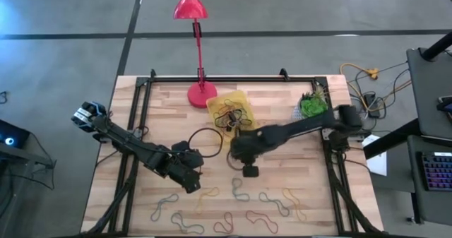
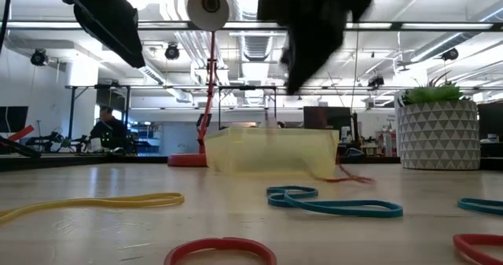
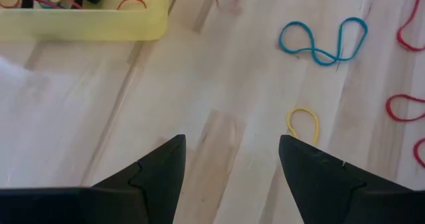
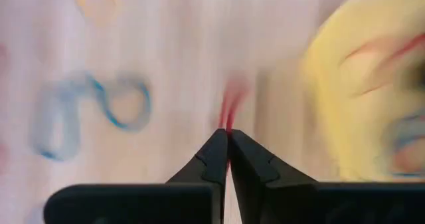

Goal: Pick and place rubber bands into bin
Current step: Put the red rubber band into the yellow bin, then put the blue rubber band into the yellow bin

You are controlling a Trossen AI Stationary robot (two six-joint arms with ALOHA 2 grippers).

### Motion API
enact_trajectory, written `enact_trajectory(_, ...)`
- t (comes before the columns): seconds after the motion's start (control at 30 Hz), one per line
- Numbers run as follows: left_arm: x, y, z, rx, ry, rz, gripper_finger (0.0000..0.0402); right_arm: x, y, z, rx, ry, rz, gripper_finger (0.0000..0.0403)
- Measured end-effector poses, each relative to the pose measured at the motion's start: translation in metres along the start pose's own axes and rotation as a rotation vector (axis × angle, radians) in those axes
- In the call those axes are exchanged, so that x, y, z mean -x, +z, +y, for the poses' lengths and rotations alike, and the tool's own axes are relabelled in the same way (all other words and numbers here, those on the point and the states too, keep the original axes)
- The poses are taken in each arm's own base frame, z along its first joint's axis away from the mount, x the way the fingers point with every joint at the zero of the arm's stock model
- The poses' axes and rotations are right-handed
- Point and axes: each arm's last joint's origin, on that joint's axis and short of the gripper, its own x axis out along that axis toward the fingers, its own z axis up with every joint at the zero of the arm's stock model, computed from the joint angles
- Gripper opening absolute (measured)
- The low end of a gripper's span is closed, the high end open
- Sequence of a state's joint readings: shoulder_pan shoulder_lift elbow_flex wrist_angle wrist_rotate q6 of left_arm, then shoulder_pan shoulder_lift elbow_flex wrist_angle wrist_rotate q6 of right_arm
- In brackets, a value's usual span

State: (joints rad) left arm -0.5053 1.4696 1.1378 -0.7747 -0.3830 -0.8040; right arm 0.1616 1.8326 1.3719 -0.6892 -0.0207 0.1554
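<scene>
Several rubber bands (image 1: pixel 236 190) in red, blue, yellow and tan lie flat along the table's near edge. The yellow translucent bin (image 1: pixel 229 109) stands at the far middle with several bands inside. My right gripper (image 4: pixel 228 132) is over the table's middle, near side of the bin (image 4: pixel 372 84), shut on a red rubber band (image 4: pixel 230 104). To the left of it my left gripper (image 3: pixel 232 144) hangs open above bare wood, with nothing between its fingers. A yellow band (image 3: pixel 303 124) and a blue band (image 3: pixel 325 41) lie on the near side of it. My right gripper pinches the red rubber band (image 4: pixel 229 114) between its two fingertips, coming steeply from above. A short stretch of the band shows beyond the tips as a narrow loop. The blur hides whether its lower end touches the table.
A red desk lamp's base (image 1: pixel 201 94) stands left of the bin, and a white pot with a green plant (image 1: pixel 313 105) stands at the far right. A black cable loop (image 1: pixel 205 140) lies between the two arms. A black metal frame (image 1: pixel 233 78) runs round the table.
</scene>
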Motion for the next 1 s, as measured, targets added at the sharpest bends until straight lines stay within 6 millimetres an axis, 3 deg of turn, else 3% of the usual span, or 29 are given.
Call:
enact_trajectory(0.13, 0.0, 0.001, 0.0, 0.002, 0.01, -0.017, 0.0226, 0.048, 0.007, -0.003, -0.032, -0.141, -0.152, 0.0008)
enact_trajectory(0.27, 0.0, 0.001, 0.0, 0.002, 0.02, -0.027, 0.0226, 0.082, 0.018, -0.034, -0.07, -0.329, -0.273, 0.0008)
enact_trajectory(0.47, 0.0, 0.002, 0.0, 0.005, 0.022, -0.034, 0.0226, 0.061, 0.021, -0.1, -0.255, -0.433, -0.208, 0.0008)
enact_trajectory(0.6, 0.0, 0.002, 0.0, 0.009, 0.018, -0.037, 0.0226, 0.048, 0.019, -0.113, -0.325, -0.387, -0.149, 0.0023)
enact_trajectory(0.8, 0.0, 0.004, -0.002, 0.02, 0.001, -0.054, 0.0226, 0.035, 0.007, -0.077, -0.225, -0.287, 0.027, 0.0099)
enact_trajectory(0.9, 0.0, 0.004, -0.002, 0.022, -0.004, -0.058, 0.0226, 0.037, -0.005, -0.045, -0.105, -0.269, 0.148, 0.0145)
enact_trajectory(1.0, 0.0, 0.005, -0.003, 0.028, -0.014, -0.068, 0.0226, 0.045, -0.021, -0.001, 0.053, -0.234, 0.218, 0.0181)
